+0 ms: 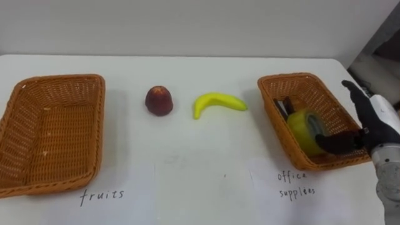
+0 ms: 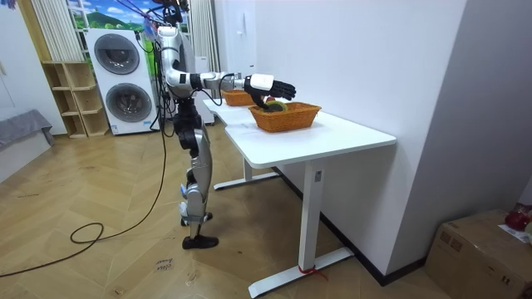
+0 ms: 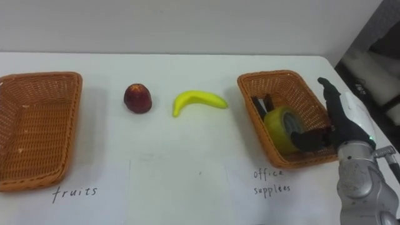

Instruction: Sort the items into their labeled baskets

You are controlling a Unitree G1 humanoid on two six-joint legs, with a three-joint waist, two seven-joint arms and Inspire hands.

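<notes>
White desk carried apple and banana between fruit basket and office basket, which held the tape roll. Right robot hand, fingers spread, needed a straight lift clear.

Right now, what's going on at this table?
The robot's right hand hovers open over the right side of the office supplies basket, which holds a yellow tape roll and a dark item. The apple and banana lie on the table between the baskets; the fruits basket has no fruit yet.
</notes>
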